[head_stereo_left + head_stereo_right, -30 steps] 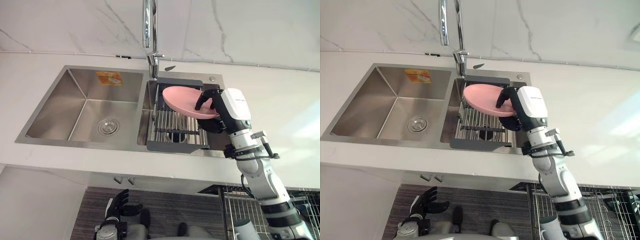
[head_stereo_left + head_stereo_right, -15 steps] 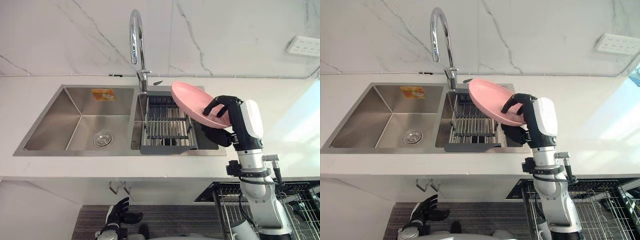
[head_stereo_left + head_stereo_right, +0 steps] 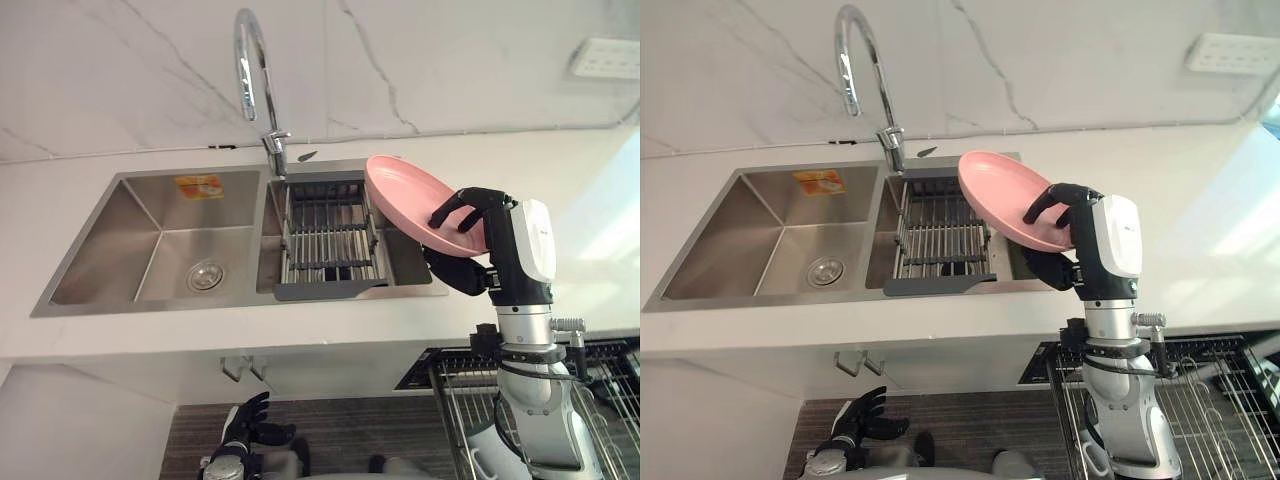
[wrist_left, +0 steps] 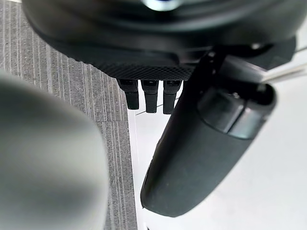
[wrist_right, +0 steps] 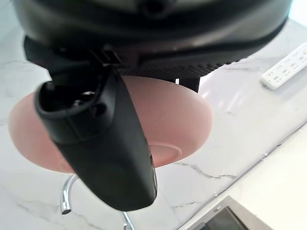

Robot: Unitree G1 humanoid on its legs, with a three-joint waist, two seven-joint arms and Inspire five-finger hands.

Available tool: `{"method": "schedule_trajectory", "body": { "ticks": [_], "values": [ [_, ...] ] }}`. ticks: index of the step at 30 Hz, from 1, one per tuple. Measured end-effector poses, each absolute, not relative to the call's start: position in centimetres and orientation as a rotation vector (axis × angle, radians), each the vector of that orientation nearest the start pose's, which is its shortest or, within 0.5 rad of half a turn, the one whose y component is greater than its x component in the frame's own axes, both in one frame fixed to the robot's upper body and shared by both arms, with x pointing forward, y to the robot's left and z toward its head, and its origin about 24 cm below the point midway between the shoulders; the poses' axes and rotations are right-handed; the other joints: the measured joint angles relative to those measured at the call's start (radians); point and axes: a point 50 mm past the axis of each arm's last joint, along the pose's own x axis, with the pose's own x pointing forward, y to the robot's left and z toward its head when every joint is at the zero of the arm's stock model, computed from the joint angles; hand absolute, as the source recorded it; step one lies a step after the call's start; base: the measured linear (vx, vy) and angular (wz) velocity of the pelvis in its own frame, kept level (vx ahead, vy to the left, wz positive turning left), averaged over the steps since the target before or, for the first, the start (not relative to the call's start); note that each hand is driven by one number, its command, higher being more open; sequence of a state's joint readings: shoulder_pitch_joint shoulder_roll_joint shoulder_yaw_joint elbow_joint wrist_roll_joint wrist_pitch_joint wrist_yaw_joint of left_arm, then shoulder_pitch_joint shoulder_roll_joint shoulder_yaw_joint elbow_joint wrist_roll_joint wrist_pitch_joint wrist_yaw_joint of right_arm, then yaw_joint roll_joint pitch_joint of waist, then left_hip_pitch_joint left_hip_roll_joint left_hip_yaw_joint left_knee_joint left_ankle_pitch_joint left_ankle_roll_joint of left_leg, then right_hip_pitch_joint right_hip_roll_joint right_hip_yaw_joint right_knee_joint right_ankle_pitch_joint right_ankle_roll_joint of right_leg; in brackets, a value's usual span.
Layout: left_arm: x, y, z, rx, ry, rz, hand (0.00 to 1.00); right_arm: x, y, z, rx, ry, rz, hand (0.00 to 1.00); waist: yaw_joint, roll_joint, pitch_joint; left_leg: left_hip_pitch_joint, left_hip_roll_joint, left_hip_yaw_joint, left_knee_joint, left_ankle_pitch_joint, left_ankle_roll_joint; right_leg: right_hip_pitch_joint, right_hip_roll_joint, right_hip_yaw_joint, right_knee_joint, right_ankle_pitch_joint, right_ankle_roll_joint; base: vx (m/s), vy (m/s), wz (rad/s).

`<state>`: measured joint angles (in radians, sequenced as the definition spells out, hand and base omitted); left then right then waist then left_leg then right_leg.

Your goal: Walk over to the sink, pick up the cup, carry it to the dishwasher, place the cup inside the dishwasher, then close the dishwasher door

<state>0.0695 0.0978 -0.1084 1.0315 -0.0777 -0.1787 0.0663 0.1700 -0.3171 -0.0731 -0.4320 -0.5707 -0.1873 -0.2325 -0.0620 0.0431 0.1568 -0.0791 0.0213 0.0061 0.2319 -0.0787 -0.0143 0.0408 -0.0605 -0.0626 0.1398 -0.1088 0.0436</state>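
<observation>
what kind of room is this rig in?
Most likely a kitchen: a stainless-steel double-bowl sink with a tall chrome tap set in a white counter, a wire dishwasher rack pulled out below, and a round pink plate in the right hand.

Head stereo down on sink (image 3: 100, 250), wrists close

Bright, glare on counter (image 3: 610, 235) rt.

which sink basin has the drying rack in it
The right basin, beside the right robot hand holding the pink plate: a dark wire rack sits in it. The left basin shows bare steel and a drain.
</observation>
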Motion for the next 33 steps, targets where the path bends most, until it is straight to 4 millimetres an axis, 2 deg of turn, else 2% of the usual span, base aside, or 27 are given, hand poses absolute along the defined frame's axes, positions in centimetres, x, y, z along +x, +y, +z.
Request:
{"method": "schedule_trajectory", "body": {
  "ticks": [5,7,8,9,10,11,13,14,15,17,20,25,33],
  "values": [
    [11.9,17.9,-15.1,0.097,0.913,0.068,0.90,21.0,-19.9,13.1,-0.871,-0.513,-0.242,0.30,-0.003,-0.012,0.006,0.000,-0.002,0.149,-0.030,0.009,0.027,-0.094,-0.007,0.162,0.006,0.046,0.033,-0.04,0.119,-0.86],
    [11.9,18.2,-15.0,0.104,0.912,0.078,0.90,21.5,-20.1,12.7,-0.895,-0.486,-0.249,0.30,-0.004,-0.022,0.012,-0.001,0.007,0.220,-0.018,-0.002,0.043,-0.115,-0.001,0.207,-0.018,0.069,0.033,-0.04,0.114,-1.20],
    [12.0,18.4,-15.0,0.102,0.911,0.094,0.90,21.9,-20.2,12.4,-0.910,-0.466,-0.253,0.30,-0.004,-0.021,0.013,-0.001,0.024,0.271,-0.013,-0.010,0.052,-0.130,-0.024,0.132,-0.024,0.055,-0.043,-0.07,0.127,-1.24],
    [12.0,18.4,-15.0,0.098,0.910,0.104,0.90,22.1,-20.2,12.3,-0.914,-0.455,-0.255,0.30,-0.002,-0.018,0.012,0.000,0.036,0.300,-0.013,-0.014,0.056,-0.136,-0.041,0.069,-0.022,0.047,-0.071,-0.09,0.090,-1.23],
    [12.0,18.5,-15.0,0.092,0.910,0.119,0.90,22.4,-20.1,11.9,-0.913,-0.438,-0.247,0.30,0.002,-0.023,0.019,0.004,0.060,0.345,-0.011,-0.021,0.059,-0.167,-0.072,-0.038,0.084,0.040,-0.061,-0.08,0.072,-1.09],
    [12.1,18.9,-14.9,0.096,0.909,0.131,0.90,22.5,-19.7,11.6,-0.926,-0.434,-0.230,0.30,0.001,-0.041,0.023,0.014,0.070,0.376,-0.003,-0.032,0.058,-0.180,-0.098,-0.108,0.193,0.014,-0.058,-0.05,0.027,-0.95],
    [12.1,19.2,-14.9,0.106,0.910,0.132,0.90,22.3,-19.3,11.4,-0.941,-0.435,-0.209,0.30,0.002,-0.058,0.014,0.019,0.077,0.405,0.014,-0.056,0.051,-0.158,-0.104,-0.134,0.244,-0.022,-0.046,0.00,-0.031,-0.69],
    [12.1,19.3,-14.9,0.110,0.908,0.131,0.90,22.3,-19.0,11.4,-0.952,-0.450,-0.195,0.30,0.008,-0.074,0.004,0.020,0.078,0.427,0.035,-0.082,0.039,-0.113,-0.101,-0.138,0.168,-0.055,-0.016,0.01,-0.084,-0.63],
    [12.2,19.3,-14.9,0.110,0.907,0.131,0.90,22.3,-19.0,11.4,-0.962,-0.455,-0.193,0.30,0.008,-0.072,0.004,0.020,0.080,0.428,0.043,-0.087,0.030,-0.093,-0.099,-0.133,0.122,-0.052,0.019,0.01,-0.103,-0.57],
    [11.8,19.0,-15.0,0.102,0.914,0.129,0.90,21.9,-19.3,10.8,-0.974,-0.424,-0.191,0.30,0.011,-0.048,-0.010,0.021,0.100,0.406,0.053,-0.082,0.019,-0.065,-0.053,-0.110,0.038,-0.003,0.020,0.06,-0.080,-0.45],
    [11.7,19.0,-15.0,0.102,0.918,0.130,0.90,21.2,-19.9,10.0,-0.981,-0.372,-0.199,0.30,0.010,-0.047,-0.012,0.044,0.114,0.404,0.038,-0.069,-0.003,-0.028,-0.024,-0.087,-0.020,0.028,0.010,0.09,-0.077,-0.34],
    [11.0,18.9,-15.2,0.099,0.933,0.130,0.90,19.3,-21.7,8.4,-0.993,-0.251,-0.257,0.30,-0.009,-0.046,-0.014,0.126,0.093,0.386,-0.028,-0.055,-0.021,0.048,-0.025,-0.082,-0.067,0.034,0.014,0.07,-0.023,-0.05],
    [10.7,18.8,-15.3,0.099,0.942,0.127,0.90,17.1,-24.6,5.8,-0.989,-0.058,-0.372,0.30,-0.023,-0.040,-0.017,0.145,0.056,0.361,-0.088,-0.019,-0.008,0.066,-0.045,-0.107,-0.098,0.048,0.031,-0.03,0.008,0.10]
  ]
}}
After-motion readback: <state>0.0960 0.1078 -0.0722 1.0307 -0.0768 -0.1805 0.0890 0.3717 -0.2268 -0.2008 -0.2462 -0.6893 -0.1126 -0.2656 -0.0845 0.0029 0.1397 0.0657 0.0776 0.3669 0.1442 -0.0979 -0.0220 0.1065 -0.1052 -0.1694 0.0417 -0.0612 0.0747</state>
